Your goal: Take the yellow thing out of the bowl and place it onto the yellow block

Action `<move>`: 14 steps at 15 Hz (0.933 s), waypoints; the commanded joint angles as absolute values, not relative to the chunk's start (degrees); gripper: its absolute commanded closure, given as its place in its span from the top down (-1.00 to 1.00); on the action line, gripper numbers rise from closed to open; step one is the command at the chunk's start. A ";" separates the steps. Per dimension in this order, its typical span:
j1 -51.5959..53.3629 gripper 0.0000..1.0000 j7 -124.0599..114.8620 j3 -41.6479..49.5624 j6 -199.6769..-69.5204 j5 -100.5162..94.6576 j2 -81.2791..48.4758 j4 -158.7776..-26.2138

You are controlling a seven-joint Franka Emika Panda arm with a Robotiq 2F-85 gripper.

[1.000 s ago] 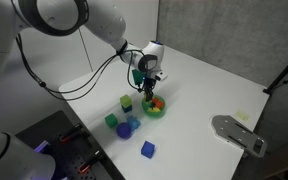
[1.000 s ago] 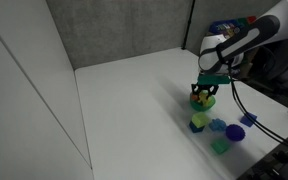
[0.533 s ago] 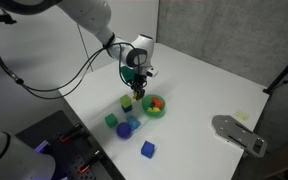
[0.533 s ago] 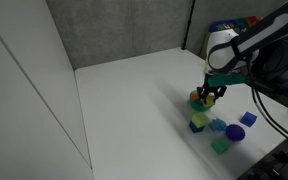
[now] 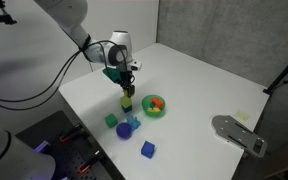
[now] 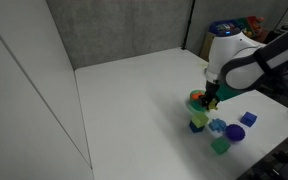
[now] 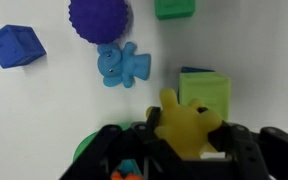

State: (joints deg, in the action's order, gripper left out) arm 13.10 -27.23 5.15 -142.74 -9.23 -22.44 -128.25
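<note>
Your white arm (image 5: 64, 15) reaches out, wrist turned straight down; the end effector (image 5: 126, 87) grips a small yellow piece (image 7: 187, 122).

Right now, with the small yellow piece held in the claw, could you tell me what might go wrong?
The small yellow piece, gripped in the claw, looks offset from the small yellow-green cube in the wrist view, so it may topple off when released. Descending, the claw could nudge that cube.

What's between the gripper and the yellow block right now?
Only the yellow thing, held in the gripper, overlapping the yellow block's edge in the wrist view.
</note>
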 commanded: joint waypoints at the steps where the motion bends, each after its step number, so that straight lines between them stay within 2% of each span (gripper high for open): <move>1: 14.98 -0.63 -29.56 5.51 -146.86 -14.25 -18.68 -133.68; 14: 18.58 -0.63 -32.53 8.52 -159.63 -20.30 -21.52 -135.01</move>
State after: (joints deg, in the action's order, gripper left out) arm 17.14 -30.44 6.88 -157.32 -18.81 -20.99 -134.63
